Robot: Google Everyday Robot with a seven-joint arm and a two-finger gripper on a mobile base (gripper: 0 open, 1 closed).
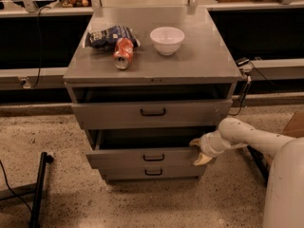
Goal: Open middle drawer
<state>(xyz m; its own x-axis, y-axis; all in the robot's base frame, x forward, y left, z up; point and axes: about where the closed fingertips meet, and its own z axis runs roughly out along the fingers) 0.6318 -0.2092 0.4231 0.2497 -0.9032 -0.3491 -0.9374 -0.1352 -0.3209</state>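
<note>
The grey cabinet (199, 56) has three drawers. The middle drawer (123, 158), with a small black bar handle (153, 157), is pulled partly out, and a dark gap shows above its front. My gripper (199, 151) is at the right end of that drawer front, reaching in from the right on the white arm (251, 139). Its fingers are spread. One fingertip (194, 142) is at the front's top right corner and the other is lower, in front of it.
The top drawer (109, 114) stands slightly out and so does the bottom drawer (123, 174). A crushed red can (123, 52), a dark chip bag (107, 35) and a white bowl (167, 39) sit on the cabinet top. A black stand leg (39, 189) lies on the floor at left.
</note>
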